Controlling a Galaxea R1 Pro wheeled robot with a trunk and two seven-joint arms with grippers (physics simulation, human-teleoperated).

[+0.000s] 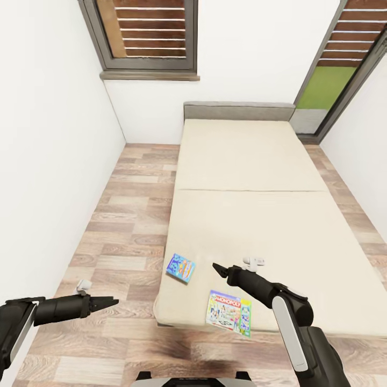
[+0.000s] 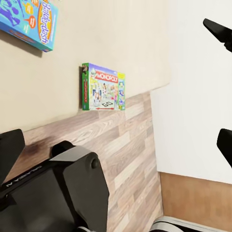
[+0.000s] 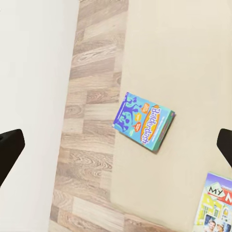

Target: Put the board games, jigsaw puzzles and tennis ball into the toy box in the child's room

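Right now I'm facing the bed [image 1: 252, 177] in the child's room, headboard at the far wall to the right of the window [image 1: 148, 35]. Two board games lie flat near the foot edge of the mattress: the blue cartoon box [image 1: 180, 268] sits right at the foot-left corner edge, the green-edged Monopoly box [image 1: 229, 313] close to the foot edge, a bit apart from the blue one. My right hand [image 1: 217, 269] hangs over the mattress between the two boxes, fingers spread wide, nothing in them; right wrist view has the blue box [image 3: 144, 121] between the fingertips [image 3: 9, 147]. My left hand [image 1: 109, 303] is off the bed over the wood floor [image 1: 123, 215], looks open and empty, though head view is poor on that; left wrist view suggests spread tips [image 2: 220, 31].
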